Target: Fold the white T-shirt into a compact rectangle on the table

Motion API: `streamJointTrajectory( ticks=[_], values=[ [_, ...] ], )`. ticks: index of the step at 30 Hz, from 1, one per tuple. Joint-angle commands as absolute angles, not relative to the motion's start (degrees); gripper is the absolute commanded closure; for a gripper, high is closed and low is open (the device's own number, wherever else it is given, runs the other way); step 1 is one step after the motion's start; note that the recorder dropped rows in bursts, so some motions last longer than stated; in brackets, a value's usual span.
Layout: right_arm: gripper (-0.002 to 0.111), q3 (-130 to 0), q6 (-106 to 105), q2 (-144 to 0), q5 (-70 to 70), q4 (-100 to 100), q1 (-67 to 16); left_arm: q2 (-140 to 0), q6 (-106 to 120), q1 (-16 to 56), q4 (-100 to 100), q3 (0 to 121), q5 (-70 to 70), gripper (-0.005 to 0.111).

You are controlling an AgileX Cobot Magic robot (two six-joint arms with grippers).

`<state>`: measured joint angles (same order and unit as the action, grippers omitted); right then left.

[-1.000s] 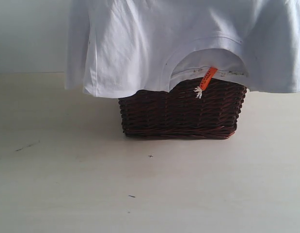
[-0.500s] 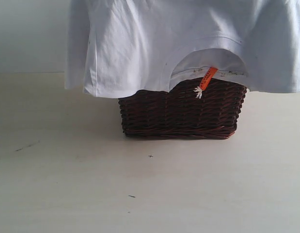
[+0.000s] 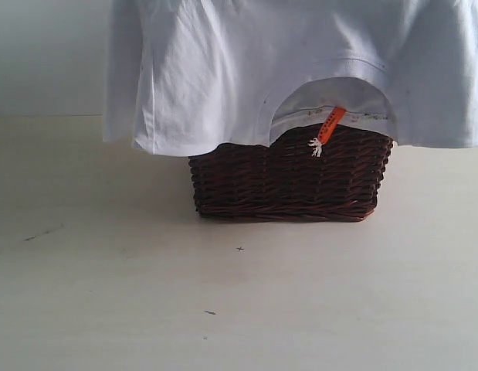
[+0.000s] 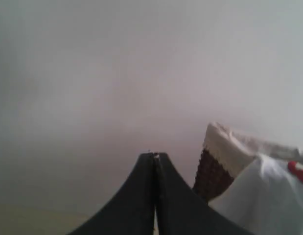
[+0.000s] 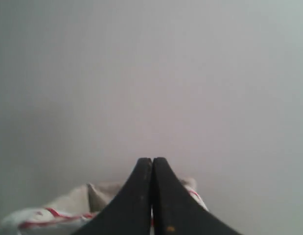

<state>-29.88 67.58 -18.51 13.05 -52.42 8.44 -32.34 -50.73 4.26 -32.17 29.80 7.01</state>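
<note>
The white T-shirt (image 3: 223,69) lies draped over the basket upside down, spread wide, its top edge out of the exterior view. Its round collar (image 3: 331,86) and orange neck tag (image 3: 331,124) dangle in front of the basket. My left gripper (image 4: 155,155) has its black fingers pressed together, with shirt cloth (image 4: 261,196) and a red letter (image 4: 298,169) beside it. The right gripper (image 5: 151,159) is also shut, with red-outlined white cloth (image 5: 38,219) below it. Neither gripper shows in the exterior view. The table (image 3: 239,301) lies under the shirt.
A brown wicker basket (image 3: 289,182) stands on the table under the draped shirt, its upper part covered. Its cream lining (image 4: 229,147) shows in the left wrist view. Small dark specks (image 3: 210,312) mark the pale tabletop in front.
</note>
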Motion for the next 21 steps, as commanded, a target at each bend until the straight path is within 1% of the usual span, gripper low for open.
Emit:
streamJointTrajectory(
  ticks=[1,5,7,10,12,14,16,17,19,21],
  values=[
    [0.108,-30.2,68.59,-26.88,6.24,-62.06,8.65,-43.94,-52.15,10.12,-48.29,31.08,8.58,0.107],
    [0.108,-30.2,68.07,-33.83,2.54,-65.06,8.65,-55.74,-56.15,16.36,-60.51,35.74,4.03,0.107],
    [0.108,-30.2,65.97,-37.1,0.0,-67.32,8.65,-60.37,-54.74,19.08,-63.53,39.0,-3.17,0.107],
    [0.108,-31.19,63.04,-40.88,-5.4,-67.96,8.65,-67.12,-46.19,22.45,-65.57,43.91,-19.36,0.107],
    [0.108,-31.93,59.48,-43.26,-8.63,-67.47,8.65,-71.87,-39.59,22.93,-65.57,46.88,-29.37,0.107],
    [0.108,-32.07,58.18,-45.33,-11.79,-66.93,8.65,-76.12,-36.03,22.93,-65.05,48.66,-34.2,0.107],
    [0.107,-32.07,55.67,-46.8,-12.88,-66.95,8.65,-79.31,-32.14,22.93,-64.28,49.23,-33.56,0.107],
    [0.104,-31.85,53.57,-47.5,-12.18,-66.95,8.65,-80.7,-28.92,22.93,-62.97,49.23,-31.79,0.107],
    [0.096,-31.05,49.98,-47.73,-8.82,-66.95,8.65,-82.78,-17.83,22.93,-54.76,49.23,-27.38,0.107],
    [0.089,-30.42,45.83,-47.73,-5.8,-67.06,8.65,-83.8,-4.65,22.93,-42.32,49.23,-24.15,0.107]
  ],
)
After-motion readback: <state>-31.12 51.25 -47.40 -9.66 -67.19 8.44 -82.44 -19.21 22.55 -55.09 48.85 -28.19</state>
